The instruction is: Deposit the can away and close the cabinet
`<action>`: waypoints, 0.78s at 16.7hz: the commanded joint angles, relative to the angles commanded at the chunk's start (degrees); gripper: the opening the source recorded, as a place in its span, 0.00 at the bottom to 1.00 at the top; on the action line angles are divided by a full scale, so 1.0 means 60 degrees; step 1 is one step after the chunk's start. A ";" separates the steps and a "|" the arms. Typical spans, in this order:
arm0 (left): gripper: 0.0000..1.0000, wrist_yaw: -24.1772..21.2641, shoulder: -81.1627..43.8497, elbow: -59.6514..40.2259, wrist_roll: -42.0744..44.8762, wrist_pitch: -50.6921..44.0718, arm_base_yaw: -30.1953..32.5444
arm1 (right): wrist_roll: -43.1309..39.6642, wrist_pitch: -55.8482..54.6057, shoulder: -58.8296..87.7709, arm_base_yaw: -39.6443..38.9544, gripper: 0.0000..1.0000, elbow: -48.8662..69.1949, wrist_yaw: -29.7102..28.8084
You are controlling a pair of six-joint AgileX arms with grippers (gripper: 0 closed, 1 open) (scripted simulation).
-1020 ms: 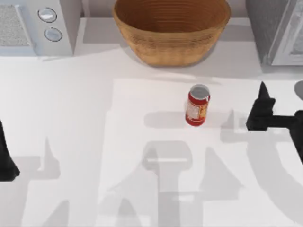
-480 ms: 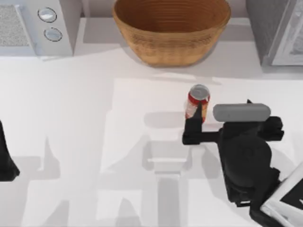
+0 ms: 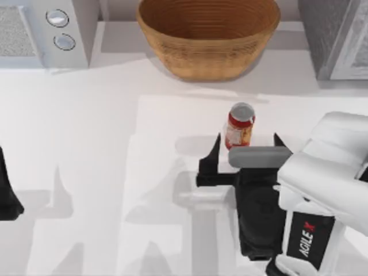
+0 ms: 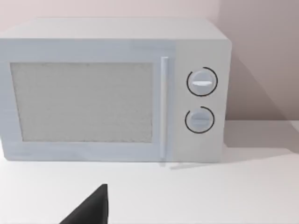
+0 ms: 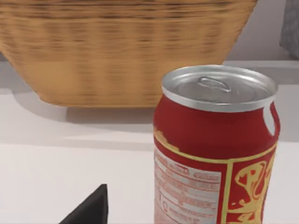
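The can (image 3: 240, 126) stands upright on the white table, red with a silver top and a yellow-and-white label. My right gripper (image 3: 248, 140) is open just in front of it, a black finger on either side and the can's lower part between the tips, apart from both. In the right wrist view the can (image 5: 215, 154) looms close, beside one dark finger (image 5: 91, 207). The grey cabinet (image 3: 322, 34) stands at the back right corner. My left gripper (image 3: 8, 195) is parked at the table's left edge, with a finger (image 4: 91, 210) showing in the left wrist view.
A large wicker basket (image 3: 208, 34) sits at the back centre, right behind the can, and spreads across the right wrist view as the basket (image 5: 126, 46). A white microwave (image 3: 46, 29) occupies the back left; the left wrist view faces the microwave (image 4: 112, 93).
My right arm has swung in from the right edge toward the left, and its open fingers now flank the can. The can and the left arm have stayed put.
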State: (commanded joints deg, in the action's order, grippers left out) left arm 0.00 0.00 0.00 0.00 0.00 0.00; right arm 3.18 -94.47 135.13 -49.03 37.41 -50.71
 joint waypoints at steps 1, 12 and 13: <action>1.00 0.0000 0.0000 0.0000 0.0000 0.0000 0.0000 | -0.0101 -0.0260 0.0275 -0.0030 1.00 0.0144 -0.0055; 1.00 0.0000 0.0000 0.0000 0.0000 0.0000 0.0000 | -0.0421 -0.1017 0.1070 -0.0056 1.00 0.0546 -0.0187; 1.00 0.0000 0.0000 0.0000 0.0000 0.0000 0.0000 | -0.0421 -0.0992 0.1073 -0.0037 1.00 0.0577 -0.0160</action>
State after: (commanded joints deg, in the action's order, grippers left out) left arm 0.00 0.00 0.00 0.00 0.00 0.00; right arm 0.65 -100.43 141.57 -49.25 40.87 -51.67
